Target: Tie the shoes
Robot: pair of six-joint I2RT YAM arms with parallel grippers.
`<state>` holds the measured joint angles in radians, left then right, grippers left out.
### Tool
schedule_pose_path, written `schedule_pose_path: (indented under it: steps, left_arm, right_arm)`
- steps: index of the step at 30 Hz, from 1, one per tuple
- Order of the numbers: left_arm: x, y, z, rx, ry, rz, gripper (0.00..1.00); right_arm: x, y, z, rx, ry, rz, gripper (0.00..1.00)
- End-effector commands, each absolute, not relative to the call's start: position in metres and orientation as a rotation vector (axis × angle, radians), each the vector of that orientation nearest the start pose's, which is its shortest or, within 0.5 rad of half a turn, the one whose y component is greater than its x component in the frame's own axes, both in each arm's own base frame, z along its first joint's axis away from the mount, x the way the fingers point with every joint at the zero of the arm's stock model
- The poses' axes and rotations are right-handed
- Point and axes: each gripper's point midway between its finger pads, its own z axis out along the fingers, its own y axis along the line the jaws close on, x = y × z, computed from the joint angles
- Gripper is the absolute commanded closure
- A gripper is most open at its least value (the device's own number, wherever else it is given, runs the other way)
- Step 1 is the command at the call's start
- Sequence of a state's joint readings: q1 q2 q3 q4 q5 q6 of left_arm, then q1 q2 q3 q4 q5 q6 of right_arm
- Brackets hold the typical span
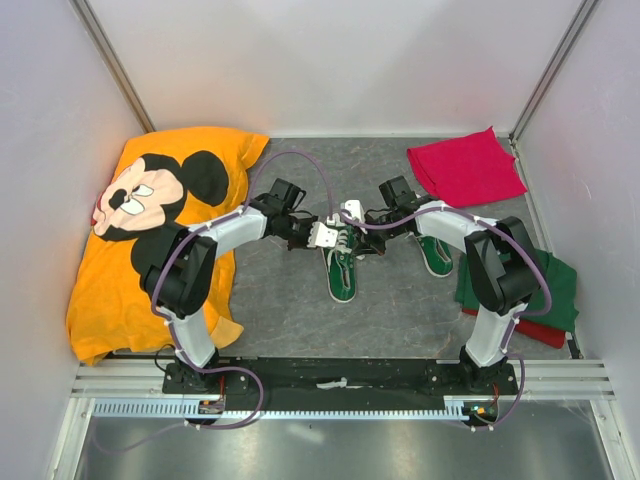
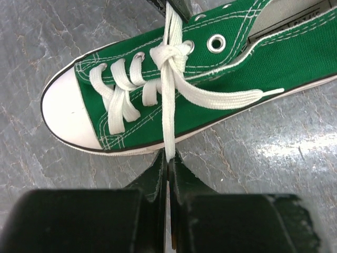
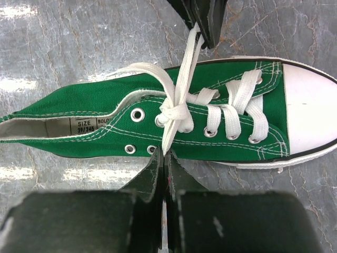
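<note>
One green sneaker (image 1: 341, 272) lies mid-table, toe toward the back. The second sneaker (image 1: 437, 257) lies to its right, partly under the right arm. Both grippers meet over the first sneaker's laces. My left gripper (image 1: 318, 237) is shut on a white lace (image 2: 168, 121) that runs taut from the knot (image 2: 171, 55) to its tips (image 2: 168, 156). My right gripper (image 1: 362, 232) is shut on the other lace end (image 3: 169, 138) just below the knot (image 3: 176, 112), beside the eyelets. Another lace strand (image 2: 237, 97) lies loose across the sneaker's side.
An orange Mickey Mouse shirt (image 1: 150, 230) covers the left of the grey mat. A red cloth (image 1: 467, 167) lies at the back right. A folded green cloth (image 1: 555, 285) lies at the right edge. White walls enclose three sides.
</note>
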<state>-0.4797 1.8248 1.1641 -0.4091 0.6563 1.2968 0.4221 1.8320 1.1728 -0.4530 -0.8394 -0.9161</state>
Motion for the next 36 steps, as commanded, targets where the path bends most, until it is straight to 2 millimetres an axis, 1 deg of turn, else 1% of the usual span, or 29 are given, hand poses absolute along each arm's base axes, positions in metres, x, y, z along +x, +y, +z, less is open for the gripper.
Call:
schedule_pose_path:
  steps: [1, 3, 6, 9, 13, 14, 15, 16, 17, 18, 19, 20, 21, 22, 23, 24, 25, 26, 27, 28, 29, 30, 31, 32, 33, 34, 35, 36]
  left_arm:
    - [0.339, -0.257, 0.065, 1.952, 1.340, -0.486, 0.98]
    - [0.339, -0.256, 0.066, 1.951, 1.337, -0.482, 0.98]
    - [0.337, -0.253, 0.062, 1.963, 1.340, -0.477, 0.98]
    - [0.334, -0.253, 0.061, 1.970, 1.330, -0.483, 0.99]
    - [0.336, -0.260, 0.067, 1.952, 1.324, -0.504, 0.99]
    - [0.335, -0.263, 0.069, 1.941, 1.326, -0.523, 0.99]
    - [0.336, -0.265, 0.072, 1.933, 1.324, -0.528, 0.96]
    - [0.336, -0.267, 0.075, 1.924, 1.324, -0.534, 0.91]
    - [0.335, -0.268, 0.078, 1.905, 1.336, -0.555, 0.86]
    - [0.335, -0.270, 0.081, 1.892, 1.342, -0.562, 0.73]
    - [0.338, -0.272, 0.090, 1.867, 1.339, -0.555, 0.67]
    - [0.337, -0.272, 0.093, 1.828, 1.383, -0.578, 0.61]
    - [0.339, -0.273, 0.100, 1.807, 1.390, -0.582, 0.50]
    - [0.340, -0.273, 0.112, 1.780, 1.385, -0.575, 0.45]
    - [0.341, -0.271, 0.119, 1.735, 1.427, -0.587, 0.43]
    - [0.341, -0.270, 0.126, 1.706, 1.441, -0.590, 0.33]
    - [0.343, -0.268, 0.133, 1.670, 1.461, -0.594, 0.30]
    - [0.347, -0.263, 0.149, 1.572, 1.519, -0.619, 0.24]
    - [0.353, -0.260, 0.161, 1.515, 1.542, -0.625, 0.03]
    - [0.357, -0.257, 0.172, 1.455, 1.575, -0.640, 0.02]
    - [0.365, -0.247, 0.181, 1.316, 1.687, -0.668, 0.02]
    - [0.377, -0.245, 0.201, 1.233, 1.712, -0.654, 0.02]
    - [0.386, -0.239, 0.208, 1.147, 1.773, -0.648, 0.01]
    - [0.393, -0.226, 0.204, 1.004, 1.922, -0.663, 0.01]
    - [0.406, -0.223, 0.229, 0.934, 1.929, -0.646, 0.01]
    - [0.412, -0.217, 0.235, 0.870, 1.972, -0.631, 0.01]
    - [0.422, -0.206, 0.236, 0.771, 2.039, -0.594, 0.01]
    - [0.424, -0.201, 0.244, 0.735, 2.090, -0.586, 0.01]
  right_arm:
    - [0.309, 0.256, 0.075, -1.674, 1.674, 0.865, 1.00]
    - [0.308, 0.255, 0.073, -1.671, 1.688, 0.868, 1.00]
    - [0.307, 0.252, 0.071, -1.670, 1.696, 0.865, 1.00]
    - [0.308, 0.253, 0.072, -1.664, 1.696, 0.871, 1.00]
    - [0.312, 0.258, 0.075, -1.651, 1.695, 0.888, 1.00]
    - [0.314, 0.260, 0.078, -1.648, 1.685, 0.892, 1.00]
    - [0.314, 0.260, 0.079, -1.643, 1.689, 0.895, 0.90]
    - [0.315, 0.261, 0.081, -1.633, 1.692, 0.902, 0.81]
    - [0.316, 0.263, 0.086, -1.627, 1.687, 0.904, 0.75]
    - [0.317, 0.264, 0.089, -1.618, 1.693, 0.906, 0.65]
    - [0.319, 0.264, 0.094, -1.592, 1.710, 0.910, 0.58]
    - [0.323, 0.266, 0.101, -1.570, 1.715, 0.905, 0.53]
    - [0.327, 0.265, 0.107, -1.546, 1.727, 0.903, 0.46]
    - [0.332, 0.262, 0.115, -1.510, 1.739, 0.899, 0.42]
    - [0.339, 0.261, 0.127, -1.451, 1.770, 0.910, 0.39]
    - [0.344, 0.259, 0.134, -1.417, 1.780, 0.908, 0.34]
    - [0.352, 0.250, 0.143, -1.366, 1.799, 0.896, 0.32]
    - [0.360, 0.248, 0.157, -1.307, 1.818, 0.894, 0.31]
    - [0.366, 0.244, 0.164, -1.262, 1.838, 0.890, 0.28]
    - [0.375, 0.234, 0.175, -1.202, 1.851, 0.871, 0.27]
    - [0.384, 0.230, 0.189, -1.116, 1.881, 0.878, 0.23]
    - [0.394, 0.219, 0.196, -1.045, 1.903, 0.861, 0.22]
    - [0.404, 0.211, 0.203, -0.978, 1.928, 0.814, 0.19]
    - [0.412, 0.206, 0.215, -0.925, 1.921, 0.803, 0.13]
    - [0.420, 0.193, 0.220, -0.828, 1.957, 0.801, 0.09]
    - [0.424, 0.185, 0.229, -0.767, 1.962, 0.782, 0.07]
    - [0.433, 0.175, 0.232, -0.703, 1.981, 0.725, 0.06]
    - [0.438, 0.162, 0.235, -0.624, 2.008, 0.709, 0.02]
